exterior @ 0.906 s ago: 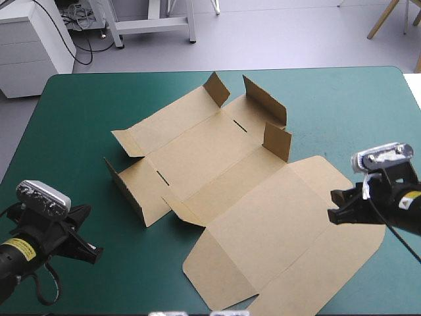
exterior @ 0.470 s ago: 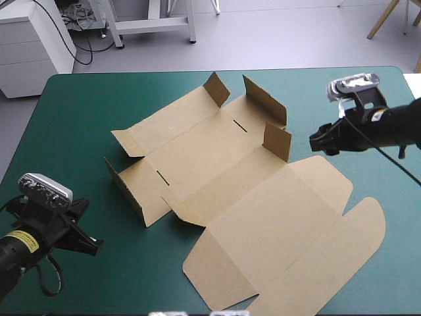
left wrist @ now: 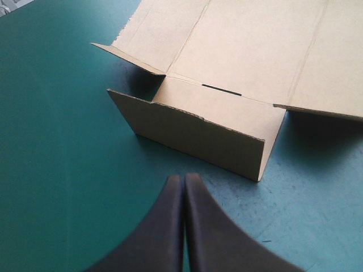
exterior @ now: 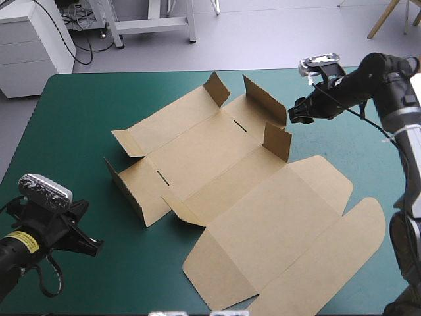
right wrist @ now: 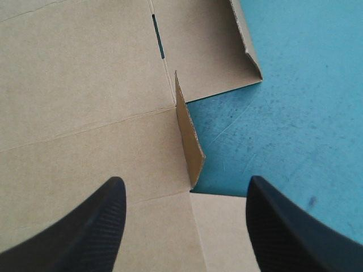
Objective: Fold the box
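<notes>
- We see the teal-green desk (exterior: 79, 118) carrying the brown box (exterior: 223, 171) at its middle, mostly flat, with small flaps raised.
- Our right end effector (exterior: 293, 113) hovers, spread wide, over an upright flap (exterior: 277, 140).
- Our left end effector (left wrist: 184, 177), pinched together and empty, points at the box's near-left wall.

1. My right gripper (exterior: 294, 113) has travelled from low beside the table's (exterior: 79, 118) right edge toward the far edge. It now hangs just beside the raised far wall (exterior: 266, 99) of the box (exterior: 217, 171).
2. The rounded lid flap (exterior: 355, 234), which the gripper partly hid earlier, now shows whole.
3. More of the right arm (exterior: 395, 99) now shows, stretched along the right edge.
</notes>
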Robot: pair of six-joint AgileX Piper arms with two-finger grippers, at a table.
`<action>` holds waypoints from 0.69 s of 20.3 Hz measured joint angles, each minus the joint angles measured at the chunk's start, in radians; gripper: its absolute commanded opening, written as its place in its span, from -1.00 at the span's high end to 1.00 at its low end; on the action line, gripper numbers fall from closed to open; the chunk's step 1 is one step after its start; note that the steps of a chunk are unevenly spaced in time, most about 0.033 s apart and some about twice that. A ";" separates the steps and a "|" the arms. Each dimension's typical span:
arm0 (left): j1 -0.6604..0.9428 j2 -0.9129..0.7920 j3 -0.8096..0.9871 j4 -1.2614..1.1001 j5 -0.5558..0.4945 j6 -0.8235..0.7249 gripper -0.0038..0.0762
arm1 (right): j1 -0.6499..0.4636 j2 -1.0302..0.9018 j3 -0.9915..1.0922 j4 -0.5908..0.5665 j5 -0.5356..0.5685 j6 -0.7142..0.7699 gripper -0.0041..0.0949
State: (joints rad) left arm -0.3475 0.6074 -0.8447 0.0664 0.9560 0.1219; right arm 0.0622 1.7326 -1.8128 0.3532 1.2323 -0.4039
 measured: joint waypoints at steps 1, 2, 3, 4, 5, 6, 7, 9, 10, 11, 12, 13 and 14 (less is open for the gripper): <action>0.000 0.000 0.000 0.000 0.000 -0.002 0.93 | 0.010 0.028 -0.010 -0.001 -0.001 -0.005 -0.24; 0.000 0.000 0.000 0.000 0.000 -0.004 0.93 | 0.020 0.055 -0.019 -0.002 -0.002 -0.008 -0.24; 0.000 0.000 0.000 0.000 0.000 -0.006 0.93 | 0.038 0.104 -0.032 -0.002 -0.002 -0.015 -0.23; 0.000 0.000 0.000 0.000 0.000 -0.007 0.93 | 0.047 0.131 -0.037 -0.002 -0.003 -0.021 -0.23; 0.000 0.000 0.000 0.000 0.000 -0.007 0.93 | 0.062 0.182 -0.047 -0.002 -0.006 -0.030 -0.23; 0.000 0.000 0.000 0.000 0.000 -0.007 0.93 | 0.066 0.207 -0.050 -0.003 -0.011 -0.032 -0.23; 0.000 0.000 0.000 0.000 0.000 -0.007 0.93 | 0.069 0.247 -0.056 -0.003 -0.021 -0.036 -0.22; 0.000 0.000 0.000 0.000 0.000 -0.007 0.93 | 0.070 0.298 -0.060 -0.002 -0.030 -0.036 -0.15; 0.000 0.000 0.000 0.000 0.000 -0.007 0.93 | 0.070 0.321 -0.061 -0.002 -0.032 -0.036 -0.12; 0.000 0.000 0.000 0.000 0.000 -0.007 0.93 | 0.070 0.338 -0.061 -0.002 -0.032 -0.038 -0.07; 0.000 0.000 0.000 0.000 0.000 -0.007 0.93 | 0.070 0.352 -0.061 -0.002 -0.035 -0.039 -0.02; 0.000 0.000 0.000 0.000 0.000 -0.007 0.93 | 0.070 0.363 -0.061 -0.002 -0.041 -0.041 0.09; 0.000 0.000 0.000 0.000 0.000 -0.007 0.93 | 0.070 0.371 -0.061 -0.002 -0.050 -0.043 0.20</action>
State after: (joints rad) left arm -0.3475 0.6074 -0.8447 0.0664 0.9560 0.1144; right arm 0.1319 2.1031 -1.8740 0.3507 1.1821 -0.4469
